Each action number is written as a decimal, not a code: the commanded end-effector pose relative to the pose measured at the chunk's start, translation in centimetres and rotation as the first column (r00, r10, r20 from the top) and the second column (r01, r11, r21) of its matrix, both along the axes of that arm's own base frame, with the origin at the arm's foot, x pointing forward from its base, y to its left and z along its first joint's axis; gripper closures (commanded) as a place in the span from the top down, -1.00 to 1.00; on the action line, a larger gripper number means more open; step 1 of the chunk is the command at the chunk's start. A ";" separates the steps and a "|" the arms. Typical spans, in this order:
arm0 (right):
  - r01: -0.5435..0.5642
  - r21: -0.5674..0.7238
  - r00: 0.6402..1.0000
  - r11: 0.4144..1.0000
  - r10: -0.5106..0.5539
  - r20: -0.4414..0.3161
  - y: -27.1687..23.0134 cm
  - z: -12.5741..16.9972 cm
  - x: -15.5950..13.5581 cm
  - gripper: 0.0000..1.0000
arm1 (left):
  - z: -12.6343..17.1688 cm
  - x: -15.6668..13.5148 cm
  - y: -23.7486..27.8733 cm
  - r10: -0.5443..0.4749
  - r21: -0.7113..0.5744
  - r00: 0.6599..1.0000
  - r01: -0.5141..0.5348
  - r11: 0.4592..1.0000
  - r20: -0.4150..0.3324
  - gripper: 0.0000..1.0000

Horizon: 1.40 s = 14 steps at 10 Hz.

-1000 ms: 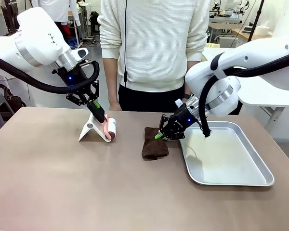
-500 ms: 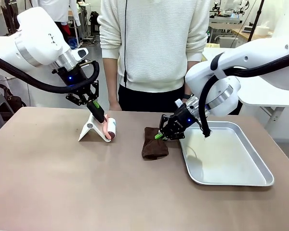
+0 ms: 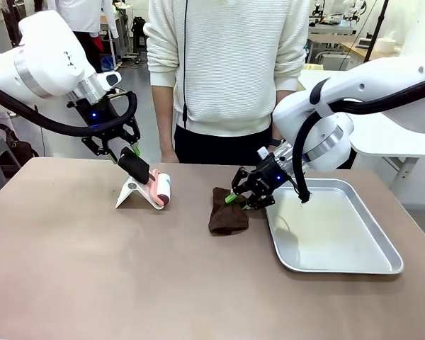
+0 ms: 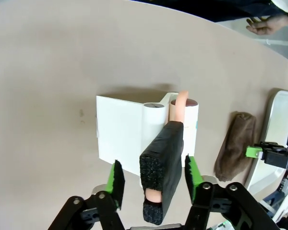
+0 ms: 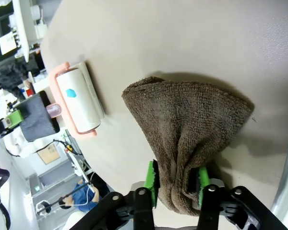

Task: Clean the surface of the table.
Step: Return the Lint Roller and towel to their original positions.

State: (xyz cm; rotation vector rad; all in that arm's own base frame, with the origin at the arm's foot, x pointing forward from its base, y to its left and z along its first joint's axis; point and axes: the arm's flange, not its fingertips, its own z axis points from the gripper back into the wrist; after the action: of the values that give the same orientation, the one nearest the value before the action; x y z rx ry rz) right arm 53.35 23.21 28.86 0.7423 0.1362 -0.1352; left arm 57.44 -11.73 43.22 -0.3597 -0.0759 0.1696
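Since the earlier frame, the left gripper has drawn back level and its jaws now stand apart, either side of the lint roller's black foam handle without clamping it. No legible print shows; the roller sleeve bears a blue mark. The right gripper brackets the brown cloth with jaws partly apart; contact appears likely but cannot be confirmed. The matte taupe table spans the foreground beneath the metal tray.
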 end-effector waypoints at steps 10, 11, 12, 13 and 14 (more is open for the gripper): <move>-0.020 0.012 1.000 1.000 0.020 -0.012 -0.3 0.6 0.4 1.00 | 2.4 -2.5 1.2 -0.004 -0.090 0.999 0.007 0.996 0.036 1.00; -0.043 0.061 0.999 0.997 0.044 -0.002 -1.4 1.7 0.0 1.00 | 3.7 -4.1 1.5 -0.016 -0.127 0.998 0.024 0.992 0.062 1.00; -0.059 0.123 0.998 0.991 0.059 0.006 -3.0 3.0 -0.6 1.00 | 5.1 -6.0 2.4 -0.050 -0.190 0.995 0.065 0.980 0.083 1.00; -0.059 0.213 0.998 0.975 0.062 -0.004 -5.0 4.6 -1.6 1.00 | 6.4 -8.3 3.6 -0.051 -0.246 0.994 0.075 0.966 0.101 1.00; -0.045 0.302 0.998 0.952 0.054 -0.021 -7.1 6.1 -2.7 1.00 | 7.1 -10.3 5.9 -0.085 -0.332 0.992 0.113 0.937 0.097 1.00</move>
State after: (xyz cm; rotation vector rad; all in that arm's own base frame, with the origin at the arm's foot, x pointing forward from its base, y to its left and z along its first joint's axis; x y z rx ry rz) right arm 52.73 18.69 34.00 0.9329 0.1864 -0.0807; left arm 49.98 -8.87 50.52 -0.6221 -0.1369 0.1067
